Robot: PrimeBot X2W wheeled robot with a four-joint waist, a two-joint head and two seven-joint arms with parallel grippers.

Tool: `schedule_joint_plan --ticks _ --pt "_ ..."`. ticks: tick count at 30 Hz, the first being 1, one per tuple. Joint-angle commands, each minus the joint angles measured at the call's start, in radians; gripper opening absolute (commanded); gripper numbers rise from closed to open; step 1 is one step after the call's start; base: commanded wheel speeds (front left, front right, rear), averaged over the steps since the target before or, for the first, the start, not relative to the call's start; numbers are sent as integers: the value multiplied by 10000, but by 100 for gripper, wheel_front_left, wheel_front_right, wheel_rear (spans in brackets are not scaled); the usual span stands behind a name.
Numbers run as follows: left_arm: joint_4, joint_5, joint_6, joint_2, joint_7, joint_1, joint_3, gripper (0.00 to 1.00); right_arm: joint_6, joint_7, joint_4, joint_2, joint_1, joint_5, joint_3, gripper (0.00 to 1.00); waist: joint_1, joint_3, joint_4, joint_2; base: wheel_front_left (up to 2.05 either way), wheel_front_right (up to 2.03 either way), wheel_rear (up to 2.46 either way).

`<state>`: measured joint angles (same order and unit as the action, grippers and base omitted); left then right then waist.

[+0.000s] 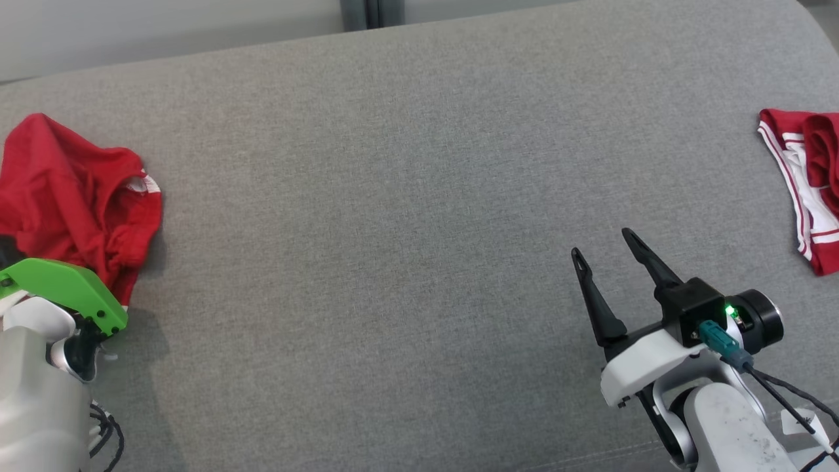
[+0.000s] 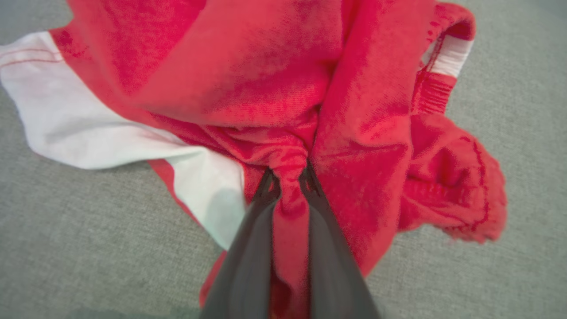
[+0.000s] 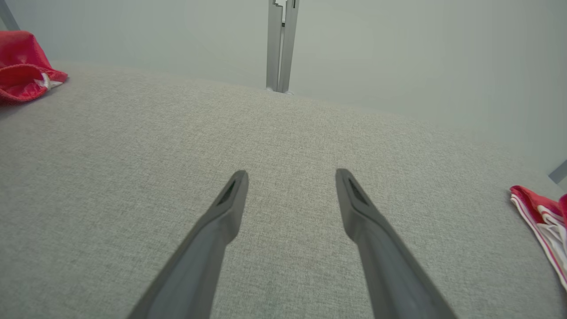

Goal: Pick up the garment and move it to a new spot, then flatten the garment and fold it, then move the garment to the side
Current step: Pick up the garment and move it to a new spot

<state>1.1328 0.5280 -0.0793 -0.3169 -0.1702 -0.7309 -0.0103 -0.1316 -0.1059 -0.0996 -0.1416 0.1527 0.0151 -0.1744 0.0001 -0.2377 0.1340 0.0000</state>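
The garment is a crumpled red piece with white trim, lying at the far left of the grey cushion. In the left wrist view my left gripper is shut on a bunched fold of the garment, red cloth pinched between the two dark fingers. From the head camera that gripper's fingers are hidden under its green wrist cover, which sits at the garment's near edge. My right gripper hovers open over bare cushion at the lower right, nothing between its fingers. The garment also appears far left in the right wrist view.
A second red garment with white stripes lies at the cushion's right edge, also in the right wrist view. A pale wall and a grey upright post stand behind the cushion's far edge. Wide bare fabric separates the two garments.
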Motion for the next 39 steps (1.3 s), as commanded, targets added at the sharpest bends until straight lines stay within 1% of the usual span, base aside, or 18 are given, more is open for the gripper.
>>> schedule_joint_plan --ticks 1,3,6,8,12,16,20,23,27,30,32,35,38,39 --pt "-107 -161 -54 -102 230 107 59 0 19 -43 -73 -18 -101 94 -2 100 -1 610 -246 0 0 0 0" --pt "-363 -256 -45 -210 660 -57 166 0 19 -52 -175 -18 -186 143 22 100 -1 957 -323 0 0 0 0" --pt "-977 -501 -176 -222 1278 -404 416 0 19 -64 -259 23 -315 182 89 100 -1 1462 -420 0 0 0 0" --pt "-1453 -648 -349 -113 1474 -562 765 0 19 -51 -271 75 -404 159 183 100 -1 1786 -447 0 0 0 0" --pt "-2506 -606 -491 102 1520 -817 1402 0 19 30 -250 131 -596 153 260 100 -1 2399 -256 0 0 0 0" --pt "-3998 -139 -510 542 1469 -919 2128 0 19 145 -41 181 -851 108 511 100 -1 2651 63 0 0 0 0" --pt "-5686 472 -514 996 1290 -716 3078 0 19 267 159 160 -978 36 606 100 -1 2683 553 0 0 0 0" --pt "-6791 943 -514 1443 1400 -440 3845 0 19 329 260 180 -913 29 530 100 -1 2606 1051 0 0 0 0" --pt "-7698 1373 -508 1776 1567 -50 4770 0 19 325 301 260 -777 94 413 100 -1 2458 1774 0 0 0 0" --pt "-8061 1596 -510 1975 1566 186 5548 0 19 322 276 305 -772 96 381 100 -1 2308 2237 0 0 0 0" --pt "-8166 1830 -509 1954 1498 336 6112 0 19 307 241 326 -774 116 367 100 -1 2210 2485 0 0 0 0" --pt "-7859 1916 -503 1693 1466 571 6693 0 19 248 204 378 -725 154 342 100 -1 2072 2784 0 0 0 0" --pt "-7065 1435 -465 1331 1575 777 7080 0 19 206 186 400 -660 174 293 100 -1 1935 2980 0 0 0 0" --pt "-6672 1215 -361 1200 1634 858 7166 0 19 178 174 409 -635 183 269 100 -1 1884 3035 0 0 0 0"
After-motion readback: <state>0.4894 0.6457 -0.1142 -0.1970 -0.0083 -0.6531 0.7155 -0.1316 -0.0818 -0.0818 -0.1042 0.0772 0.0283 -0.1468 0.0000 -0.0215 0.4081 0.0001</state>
